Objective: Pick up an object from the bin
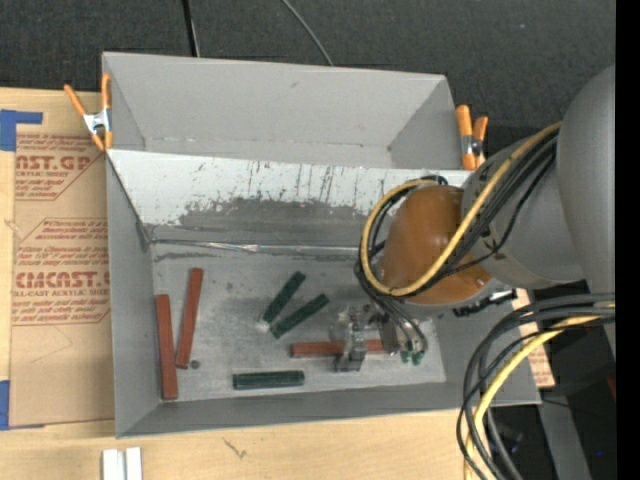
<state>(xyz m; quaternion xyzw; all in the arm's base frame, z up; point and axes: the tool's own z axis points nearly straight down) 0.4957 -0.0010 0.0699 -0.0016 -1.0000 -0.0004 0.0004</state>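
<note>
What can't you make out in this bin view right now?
Camera view:
- Right end of the red stick at front right: hidden by the gripper.
- Right part of the bin floor: hidden under the arm's orange cover.
- A dark speck at left front: too small to identify.

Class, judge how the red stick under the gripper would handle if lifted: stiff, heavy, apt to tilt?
Probably stiff: the red stick lies dead straight. Likely light, being thin. The gripper sits off its middle, so it may tilt when lifted.
</note>
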